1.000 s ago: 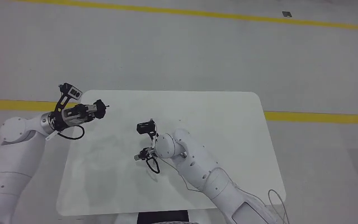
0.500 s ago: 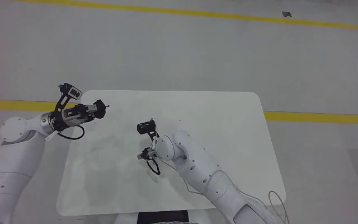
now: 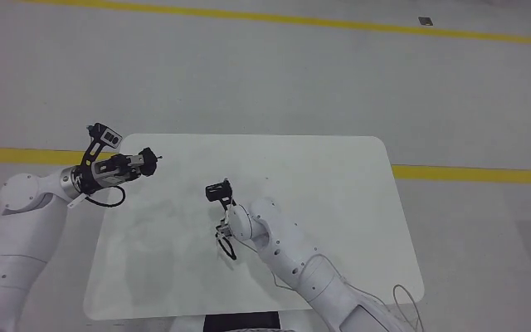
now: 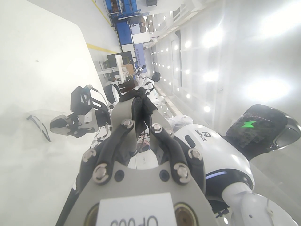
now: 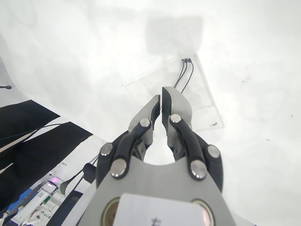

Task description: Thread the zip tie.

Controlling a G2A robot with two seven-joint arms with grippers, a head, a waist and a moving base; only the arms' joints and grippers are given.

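Since zip ties (image 5: pixel 185 60) lie on the clear sheet (image 5: pixel 202 109) mid-worktop (image 3: pixel 348 166), you hold the right gripper (image 5: pixel 161 95) nearly closed over them, grip unconfirmed, left gripper (image 4: pixel 141 102) closed by the left edge.

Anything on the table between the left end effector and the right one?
No. Top view shows bare white rounded tabletop between the left end effector and the right end effector.

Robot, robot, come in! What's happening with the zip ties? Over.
Left gripper shut on a small black piece. Right gripper shut, just over the zip ties on the clear plate. Nothing blocking them.
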